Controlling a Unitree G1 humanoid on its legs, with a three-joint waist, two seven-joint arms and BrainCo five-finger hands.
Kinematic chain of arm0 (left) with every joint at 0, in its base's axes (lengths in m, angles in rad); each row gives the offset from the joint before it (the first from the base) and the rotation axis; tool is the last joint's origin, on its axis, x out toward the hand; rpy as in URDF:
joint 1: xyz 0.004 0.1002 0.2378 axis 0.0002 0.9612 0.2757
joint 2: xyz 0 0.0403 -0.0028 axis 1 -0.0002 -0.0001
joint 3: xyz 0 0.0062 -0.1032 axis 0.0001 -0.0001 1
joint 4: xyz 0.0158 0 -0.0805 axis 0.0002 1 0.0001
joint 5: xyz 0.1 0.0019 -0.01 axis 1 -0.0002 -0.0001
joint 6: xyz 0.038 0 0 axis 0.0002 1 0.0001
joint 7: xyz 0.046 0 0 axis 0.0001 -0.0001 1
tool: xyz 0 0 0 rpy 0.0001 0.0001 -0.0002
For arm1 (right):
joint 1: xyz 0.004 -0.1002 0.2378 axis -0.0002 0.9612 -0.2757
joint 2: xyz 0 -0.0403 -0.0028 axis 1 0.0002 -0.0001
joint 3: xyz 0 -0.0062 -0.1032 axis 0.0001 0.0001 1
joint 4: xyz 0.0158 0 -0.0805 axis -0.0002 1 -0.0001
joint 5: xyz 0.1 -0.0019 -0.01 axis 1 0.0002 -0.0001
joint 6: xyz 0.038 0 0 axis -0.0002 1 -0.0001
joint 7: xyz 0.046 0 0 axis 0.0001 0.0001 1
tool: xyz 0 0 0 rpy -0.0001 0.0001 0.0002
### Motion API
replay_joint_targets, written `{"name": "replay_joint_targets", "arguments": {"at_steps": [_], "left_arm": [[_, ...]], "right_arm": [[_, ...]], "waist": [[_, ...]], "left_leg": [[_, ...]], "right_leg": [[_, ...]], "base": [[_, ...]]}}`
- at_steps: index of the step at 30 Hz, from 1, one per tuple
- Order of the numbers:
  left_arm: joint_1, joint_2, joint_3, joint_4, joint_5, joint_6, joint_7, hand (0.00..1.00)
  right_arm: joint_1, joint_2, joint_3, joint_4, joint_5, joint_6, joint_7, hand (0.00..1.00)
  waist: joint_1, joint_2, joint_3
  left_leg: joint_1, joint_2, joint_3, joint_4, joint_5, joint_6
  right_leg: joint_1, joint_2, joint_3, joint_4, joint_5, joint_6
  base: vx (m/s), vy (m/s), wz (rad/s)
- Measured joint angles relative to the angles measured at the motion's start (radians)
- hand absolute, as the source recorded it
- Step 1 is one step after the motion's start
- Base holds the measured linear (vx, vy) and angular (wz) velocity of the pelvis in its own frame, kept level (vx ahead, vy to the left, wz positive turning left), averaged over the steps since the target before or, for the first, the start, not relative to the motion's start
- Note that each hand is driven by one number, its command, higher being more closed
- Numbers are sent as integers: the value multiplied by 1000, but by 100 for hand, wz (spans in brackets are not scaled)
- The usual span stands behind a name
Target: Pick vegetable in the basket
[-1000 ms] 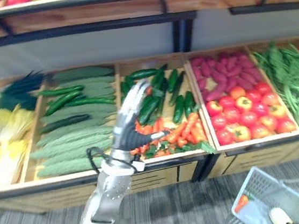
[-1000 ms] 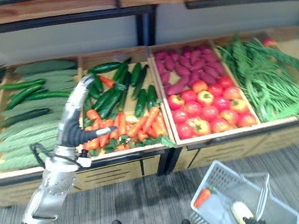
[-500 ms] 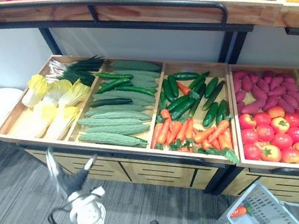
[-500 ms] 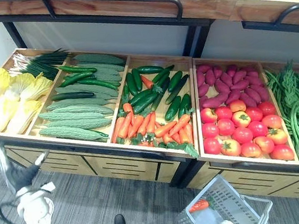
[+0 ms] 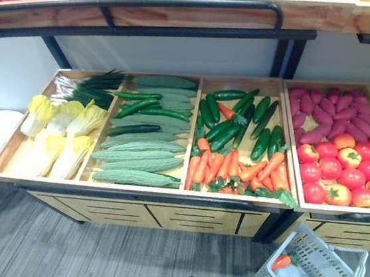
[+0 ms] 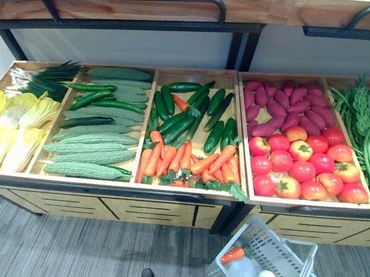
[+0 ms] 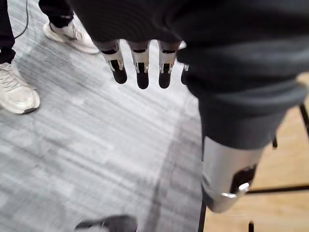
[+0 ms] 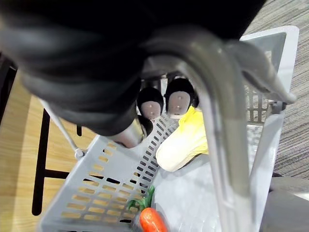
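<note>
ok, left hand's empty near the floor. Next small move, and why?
Probably lift the left hand toward the wooden crate of orange carrots and green cucumbers: its fingers hang straight, holding nothing, while the right hand grips the handle of the grey plastic basket.

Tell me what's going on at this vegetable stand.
The right robot hand is curled round the grey bar handle of a pale grey plastic basket, which holds one orange carrot and a pale yellow leafy vegetable. The left robot hand hangs open over the grey floor, holding nothing. The long wooden produce stand in front carries dark green cucumbers and round red tomatoes.
</note>
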Motion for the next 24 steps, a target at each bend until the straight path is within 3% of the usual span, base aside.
{"name": "replay_joint_targets", "arguments": {"at_steps": [5,9,13,16,18,19,21,22,23,24], "left_arm": [[-10,1,-96,32,-10,18,-104,0],[-33,19,-155,32,-54,17,-122,0],[-35,41,-217,31,-71,17,-124,0],[-42,48,-267,36,-71,16,-127,0],[-58,71,-285,43,-70,16,-131,0],[-66,74,-287,43,-70,17,-133,0],[-91,80,-302,42,-68,17,-139,0],[-92,74,-304,41,-65,17,-142,0],[-99,72,-304,40,-49,17,-143,0],[-116,67,-311,39,-42,17,-143,0]], "right_arm": [[-10,-1,19,1,-31,1,3,100],[-13,-4,38,7,-27,5,7,100],[-20,-10,25,20,-16,7,9,100],[-20,-11,20,13,-7,-1,27,100],[-22,21,29,-35,21,-17,36,100],[-23,28,40,-48,22,-17,38,100],[-38,53,57,-69,21,-17,45,100],[-37,53,66,-70,21,-18,45,100],[-36,49,79,-89,21,-26,45,100],[-34,26,79,-92,21,-31,41,100]], "waist": [[-11,-8,10],[-13,-10,20],[-16,-20,35],[-17,6,56],[-14,25,83],[-15,26,92],[-14,1,112],[-13,4,112],[-15,17,121],[-25,35,130]], "left_leg": [[33,5,30,0,-18,-14],[53,2,43,0,-31,-15],[118,-9,77,0,-78,-12],[157,37,140,7,-102,-16],[189,86,232,8,-109,-17],[196,91,259,8,-111,-12],[201,92,393,77,-169,29],[199,96,435,96,-184,40],[201,94,513,125,-211,64],[205,95,580,144,-229,82]], "right_leg": [[10,4,31,0,-12,-13],[21,0,45,5,-18,-21],[21,-31,75,97,-43,-74],[-99,-17,180,298,28,-127],[-207,26,298,389,176,-101],[-215,29,304,381,203,-98],[-195,7,227,252,265,-97],[-181,0,176,211,269,-110],[-183,-39,40,267,220,-149],[-180,-76,-70,375,137,-158]], "base": [[61,-15,-22],[71,-8,-13],[102,36,-26],[83,82,-66],[61,119,-126],[61,115,-132],[55,97,-144],[44,78,-162],[29,105,-163],[15,119,-154]]}}
